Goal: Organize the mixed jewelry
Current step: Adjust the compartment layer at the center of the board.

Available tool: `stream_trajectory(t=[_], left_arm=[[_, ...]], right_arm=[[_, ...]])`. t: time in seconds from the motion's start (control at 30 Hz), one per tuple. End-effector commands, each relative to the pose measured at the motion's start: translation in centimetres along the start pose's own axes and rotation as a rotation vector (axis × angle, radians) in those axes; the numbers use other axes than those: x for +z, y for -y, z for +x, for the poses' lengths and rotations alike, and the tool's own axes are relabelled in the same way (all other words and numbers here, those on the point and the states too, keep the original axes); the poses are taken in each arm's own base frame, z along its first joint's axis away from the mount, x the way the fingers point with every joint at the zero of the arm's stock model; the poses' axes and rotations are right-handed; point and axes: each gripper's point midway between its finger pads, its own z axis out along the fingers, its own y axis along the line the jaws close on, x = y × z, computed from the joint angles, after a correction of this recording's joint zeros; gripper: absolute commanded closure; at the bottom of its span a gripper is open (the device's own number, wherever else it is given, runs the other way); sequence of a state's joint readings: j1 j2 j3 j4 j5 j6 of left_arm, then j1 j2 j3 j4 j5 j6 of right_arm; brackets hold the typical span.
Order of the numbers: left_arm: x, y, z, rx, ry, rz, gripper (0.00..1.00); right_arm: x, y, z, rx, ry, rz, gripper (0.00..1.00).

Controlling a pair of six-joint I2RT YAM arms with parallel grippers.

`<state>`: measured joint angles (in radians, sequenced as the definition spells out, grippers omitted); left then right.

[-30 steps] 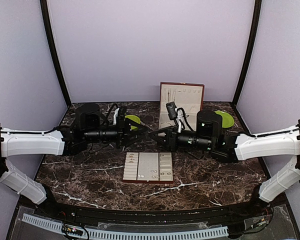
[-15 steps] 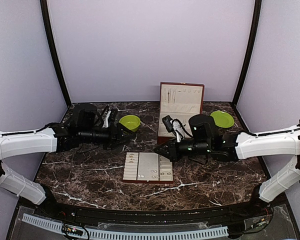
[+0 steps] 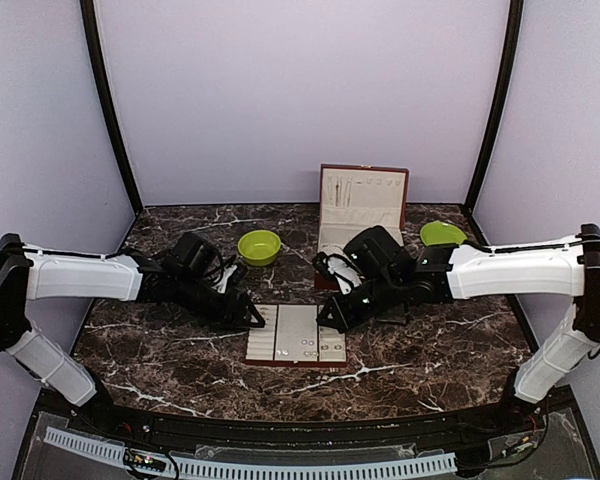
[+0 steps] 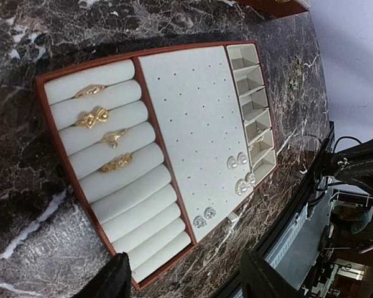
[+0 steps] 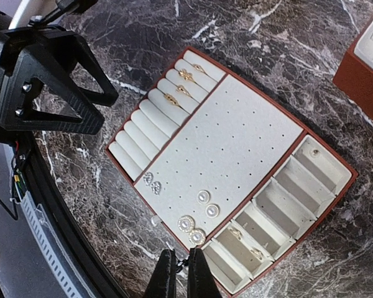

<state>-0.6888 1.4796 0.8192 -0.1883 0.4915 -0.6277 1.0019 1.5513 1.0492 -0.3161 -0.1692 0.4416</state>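
Presently the right pincer [image 5: 181, 256] is being held shut, its two fingers pressed together with nothing seen between them. It is being held just over the corner of the tray [image 5: 336, 192] where the studded pad meets the row of small compartments. Whether it is touching the tray cannot be told.

The left pincer [image 4: 185, 262] is being held wide open with nothing between its fingers. It is being held at the opposite short side of the tray, over the end of the padded rolls, and it is being kept apart from the other pincer by the width of the tray.

Some of the jewelry [image 4: 239, 174] that can be seen is being carried by the tray. Four gold rings [image 4: 93, 117] are being held side by side in the slots between the rolls. Pearl and sparkling studs [image 5: 198, 218] are being held in pairs on the holed middle pad, toward its near end. A few small pieces [image 5: 245, 242] are being kept in the compartments; their kind is too small to tell.

Farther out, the tray is being borne flat by the dark marble table [image 3: 180, 350]. A red-brown box [image 3: 360, 200] is being kept open and upright behind it, with a green bowl [image 3: 260, 246] to the box's left and a green plate [image 3: 442, 233] to its right.
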Motion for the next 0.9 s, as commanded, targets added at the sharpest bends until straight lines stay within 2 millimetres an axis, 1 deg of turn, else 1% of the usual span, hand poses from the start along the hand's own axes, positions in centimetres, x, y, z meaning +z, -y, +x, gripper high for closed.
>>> stream_trajectory(t=[0.0,0.2,0.37,0.47,0.67,0.87], left_arm=[[0.7,-0.6,1.2,0.026,-0.058,0.021,0.37],[2.2,-1.7,2.4,-0.009,-0.111,0.026,0.34],[2.6,-2.6,2.7,-0.002,-0.119,-0.013,0.34],[2.9,-2.9,3.0,-0.002,-0.129,-0.021,0.33],[4.0,-2.2,4.1,0.027,-0.176,-0.022,0.33],[4.2,-1.0,4.6,0.059,-0.18,-0.014,0.33]], right_arm=[[0.2,0.0,0.4,0.004,-0.036,0.036,0.97],[0.8,-0.5,-0.1,0.022,-0.03,0.019,0.96],[0.9,-0.5,0.1,0.018,-0.045,0.026,0.96],[0.8,-0.5,0.1,0.014,-0.047,0.027,0.95],[0.9,-0.4,0.4,0.007,-0.064,0.039,0.95],[0.9,-0.3,0.5,0.006,-0.066,0.042,0.95]])
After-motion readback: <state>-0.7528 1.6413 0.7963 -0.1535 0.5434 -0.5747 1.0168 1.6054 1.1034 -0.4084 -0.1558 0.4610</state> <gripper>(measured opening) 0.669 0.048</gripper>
